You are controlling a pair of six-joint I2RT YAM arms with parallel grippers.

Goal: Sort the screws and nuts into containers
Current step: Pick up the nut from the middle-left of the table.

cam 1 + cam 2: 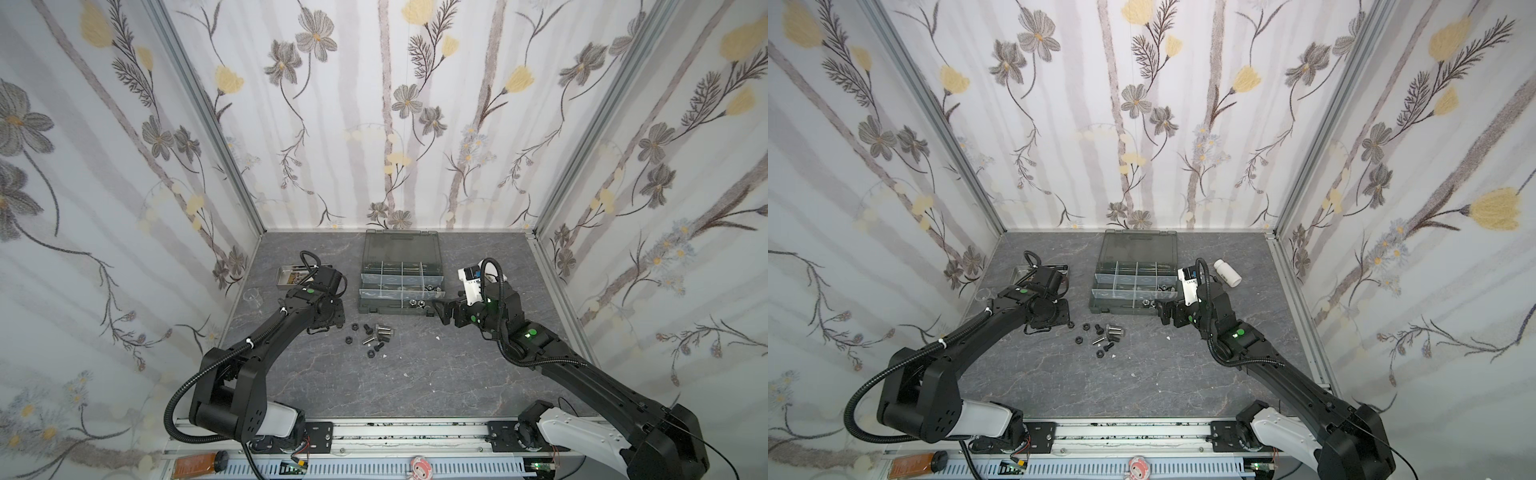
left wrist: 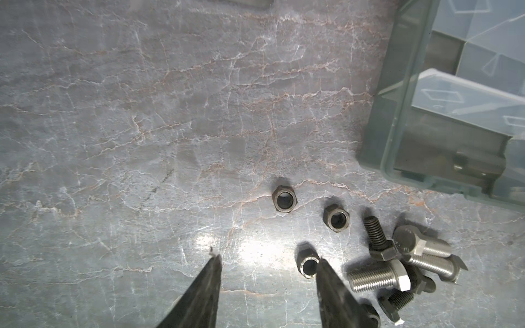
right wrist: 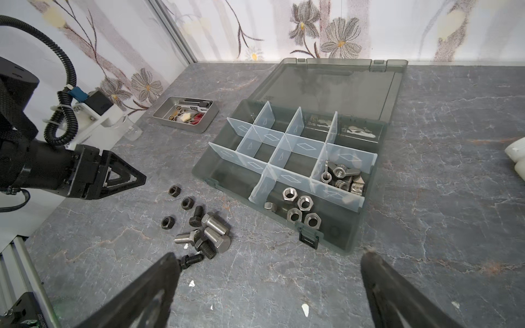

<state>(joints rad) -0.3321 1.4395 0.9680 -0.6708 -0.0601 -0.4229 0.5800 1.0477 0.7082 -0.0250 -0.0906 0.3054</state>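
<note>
Left jaws: partly open low over the tabletop (image 2: 113, 142), with nothing clamped.
Nearest nut: a black nut (image 2: 308, 267) lies flat between the left jaws, close against one finger (image 2: 335, 289) and clear of the other.
Other nuts: a second black nut (image 2: 336, 218) and a third black nut (image 2: 282, 198) lie just past the left fingertips.
Screws: silver hex-head screws (image 2: 377, 277) and a black screw (image 2: 376, 241) lie heaped together just outside the left jaws, beside that same finger.
Right jaws: spread wide and empty, above the tabletop.
Organizer box (image 3: 335, 235): lid open, straight ahead of the right jaws, front wall near their tips.
Silver nuts (image 3: 301, 208): in a compartment of the row nearest the right jaws.
Wing nuts (image 3: 341, 177): in the compartment just behind that one.
Steel tray (image 3: 181, 125): well beyond the left jaws.
White bottle (image 1: 1227, 272): behind the right jaws, beside the box.
</note>
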